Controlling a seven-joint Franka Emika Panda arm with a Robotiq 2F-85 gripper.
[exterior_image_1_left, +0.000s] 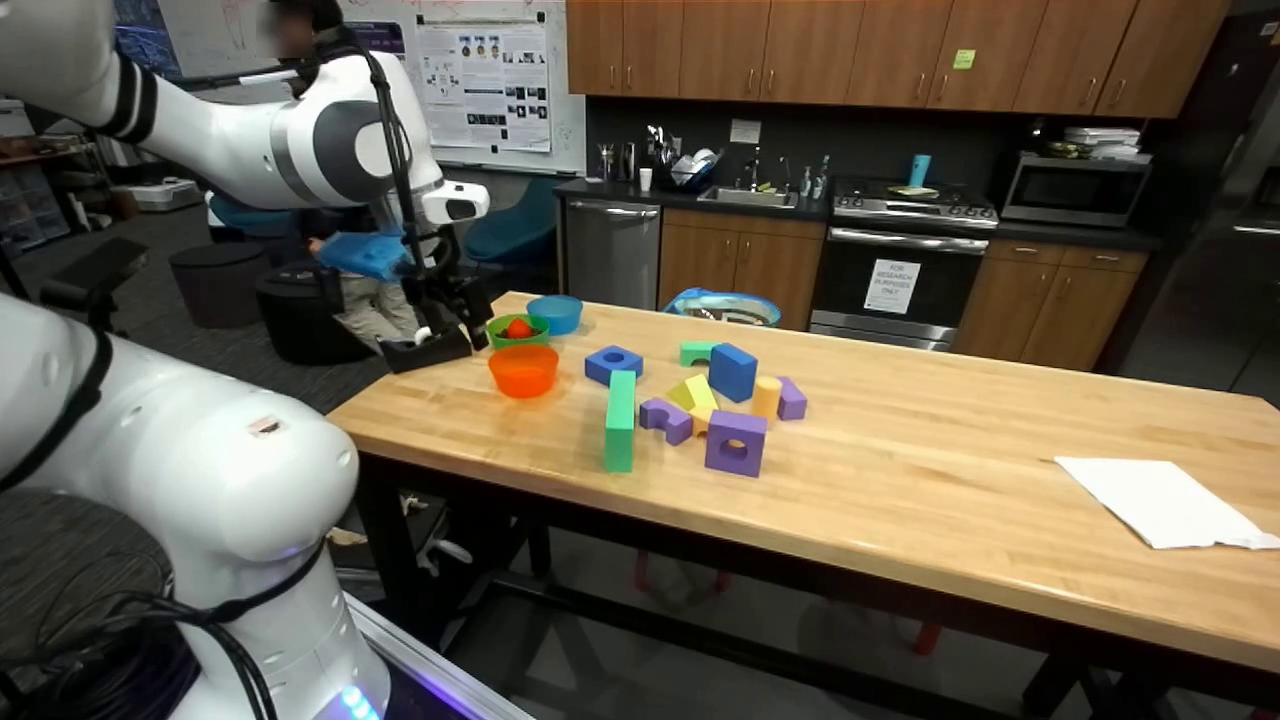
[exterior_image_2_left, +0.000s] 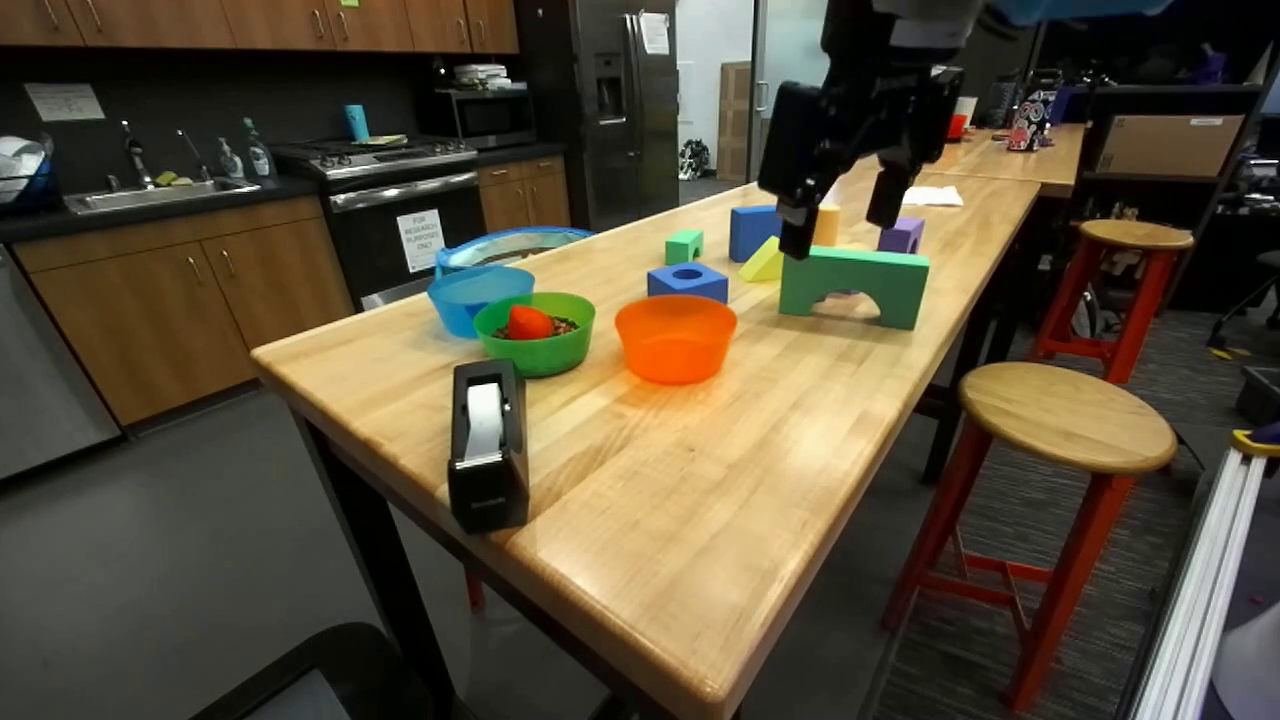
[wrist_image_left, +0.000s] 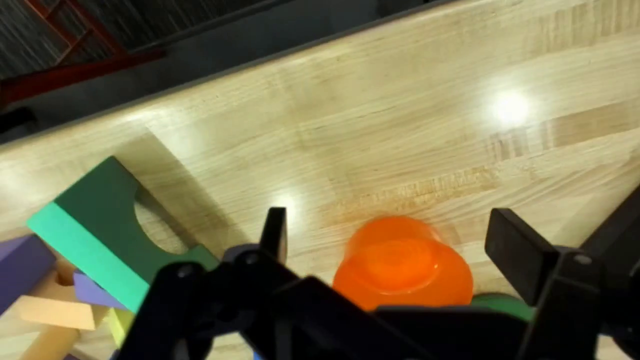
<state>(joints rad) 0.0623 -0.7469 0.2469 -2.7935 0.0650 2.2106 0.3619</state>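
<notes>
My gripper (wrist_image_left: 389, 225) is open with nothing between its fingers, held above the wooden table. It also shows in both exterior views (exterior_image_1_left: 462, 325) (exterior_image_2_left: 842, 222). In the wrist view an orange bowl (wrist_image_left: 400, 270) lies below and between the spread fingers, apart from them. It stands on the table (exterior_image_1_left: 524, 374) beside a green bowl (exterior_image_2_left: 540, 352) that holds a red object (exterior_image_2_left: 528, 322) and small dark bits. A blue bowl (exterior_image_2_left: 468, 300) stands behind the green one. A green arch block (wrist_image_left: 95, 240) stands upright on the table to one side (exterior_image_2_left: 855, 275).
Several foam blocks cluster near the green arch, including a purple block with a hole (exterior_image_1_left: 735, 443) and blue blocks (exterior_image_1_left: 733, 372) (exterior_image_2_left: 688, 282). A black tape dispenser (exterior_image_2_left: 488, 450) stands near the table's end. White paper (exterior_image_1_left: 1160, 500) lies farther along. Stools (exterior_image_2_left: 1065, 415) stand beside the table.
</notes>
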